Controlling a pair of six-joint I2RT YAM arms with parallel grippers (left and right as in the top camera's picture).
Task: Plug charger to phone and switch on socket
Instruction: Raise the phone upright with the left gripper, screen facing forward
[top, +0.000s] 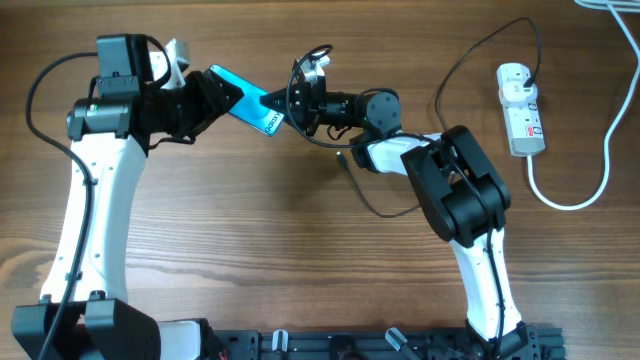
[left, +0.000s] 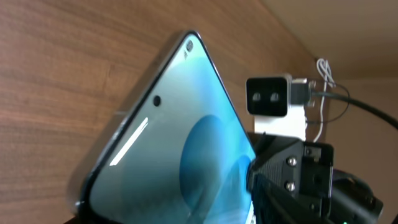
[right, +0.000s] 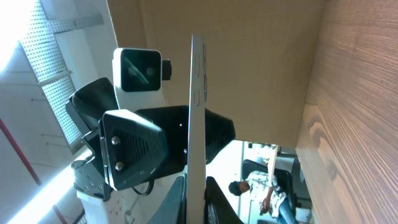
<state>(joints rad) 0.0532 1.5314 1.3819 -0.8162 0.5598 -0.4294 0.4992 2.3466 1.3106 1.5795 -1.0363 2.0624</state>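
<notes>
Between left tool (top: 225, 90) and right tool (top: 291, 104), phone (top: 255, 108), tilted

The phone (top: 250, 106), a slim rectangle with a light-blue screen, is raised in the air at upper centre-left, slanting down to the right; the right wrist view shows it edge-on. The charger (top: 440, 95), a thin black cable, arcs through the upper right, its white adapter (top: 513, 76) seated in the upper end of the socket (top: 524, 118). This white strip with red and black switch marks lies flat at far right, its thick white cord (top: 608, 160) looping beside it.
</notes>
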